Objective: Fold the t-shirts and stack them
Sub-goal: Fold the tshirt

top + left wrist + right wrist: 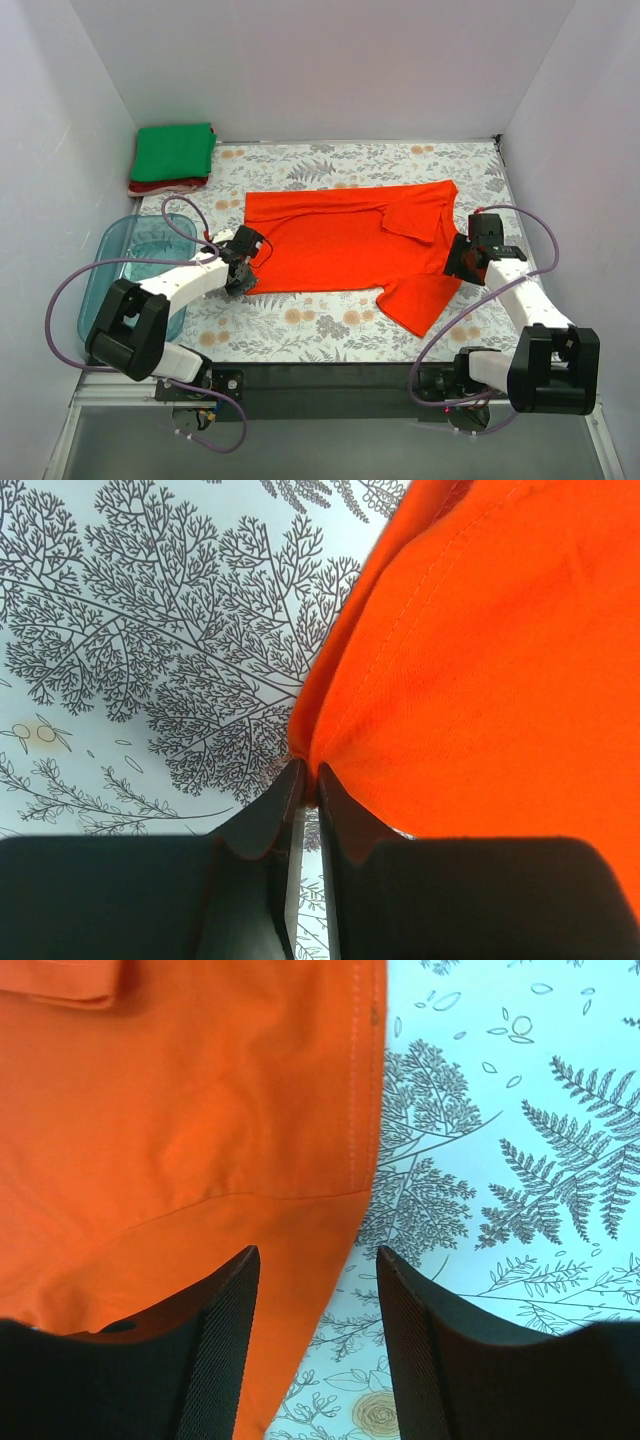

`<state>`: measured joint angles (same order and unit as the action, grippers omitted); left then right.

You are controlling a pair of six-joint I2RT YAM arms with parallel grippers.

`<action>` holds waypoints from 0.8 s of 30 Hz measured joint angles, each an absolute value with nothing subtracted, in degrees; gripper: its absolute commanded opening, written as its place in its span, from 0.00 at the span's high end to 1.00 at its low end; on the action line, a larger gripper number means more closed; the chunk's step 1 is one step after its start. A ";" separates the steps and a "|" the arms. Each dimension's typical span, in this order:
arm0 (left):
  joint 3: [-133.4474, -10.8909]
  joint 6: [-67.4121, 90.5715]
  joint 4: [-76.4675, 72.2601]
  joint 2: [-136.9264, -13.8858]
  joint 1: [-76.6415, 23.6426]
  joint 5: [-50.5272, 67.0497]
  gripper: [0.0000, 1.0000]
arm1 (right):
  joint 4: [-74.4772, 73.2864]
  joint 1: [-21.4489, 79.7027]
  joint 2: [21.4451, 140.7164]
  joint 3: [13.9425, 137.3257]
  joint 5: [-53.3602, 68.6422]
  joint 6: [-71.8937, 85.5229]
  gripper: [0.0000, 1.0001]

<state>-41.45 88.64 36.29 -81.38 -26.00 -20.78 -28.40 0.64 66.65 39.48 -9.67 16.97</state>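
Note:
A bright orange-red t-shirt (340, 245) lies spread across the flowered table, its top part folded over, one sleeve pointing to the near right. My left gripper (241, 268) sits at the shirt's near left corner. In the left wrist view that gripper (309, 775) is shut on a pinch of the shirt's edge (480, 660). My right gripper (462, 258) is moving at the shirt's right side, by the sleeve. The right wrist view shows it (318, 1260) open, one finger over the orange cloth (180, 1130) and the other over bare table. A folded green t-shirt (174, 152) lies on a dark red one (165, 186) at the far left corner.
A clear blue plastic tub (135, 270) stands at the left, beside the left arm. White walls close in the table (330, 335) on the left, back and right. A black bar runs along the near edge between the arm bases.

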 measured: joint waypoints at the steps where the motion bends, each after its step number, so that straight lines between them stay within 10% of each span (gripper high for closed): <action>1: -41.21 88.51 36.03 -81.17 -26.00 -20.80 0.94 | -28.47 0.03 67.72 39.62 -9.56 17.06 0.45; 24: -39.42 88.18 35.77 -77.58 -26.00 -20.80 0.94 | -22.90 -7.55 77.80 39.13 -4.23 19.11 0.59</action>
<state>-39.42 88.18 35.77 -77.58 -26.00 -20.80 -22.90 -7.55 77.80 39.13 -4.23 19.11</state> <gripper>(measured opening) 0.068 0.422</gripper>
